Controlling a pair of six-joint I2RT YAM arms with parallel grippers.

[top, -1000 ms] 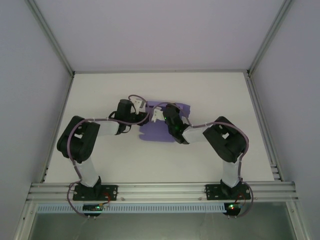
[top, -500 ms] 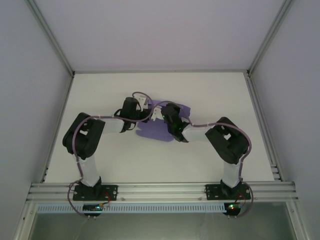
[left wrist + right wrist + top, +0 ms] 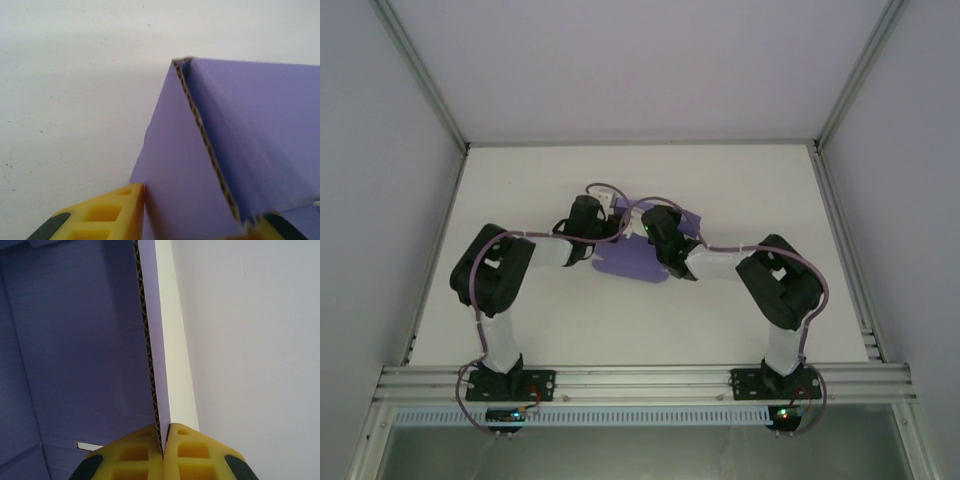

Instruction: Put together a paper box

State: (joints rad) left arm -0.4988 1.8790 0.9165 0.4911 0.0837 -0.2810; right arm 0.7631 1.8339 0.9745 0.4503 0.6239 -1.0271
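Looking at the paper box [image 3: 632,262] out in the middle of the table [image 3: 520,200], a bit toward the far side, tucked between both wrists. Half folded so far, with walls standing up and bare lavender floor showing inside.

Clamping an upright side wall dead tight with the right gripper [image 3: 162,450], yellow fingers [image 3: 135,455] squeezed together on the corrugated edge. Getting that detail, plus the wall's pale outer face, from the right wrist cam. From up top, more the overall layout, with black wrists meeting over the card.

Over on the left wrist cam, straddling a tilted flap with the left gripper [image 3: 192,227], jaws partway apart, one finger touching the flap's left edge. Can't tell whether that's a real grip or just contact.

Compared with a second back, seeing the left wrist further right, closer to the right one, and the card skewed a little.
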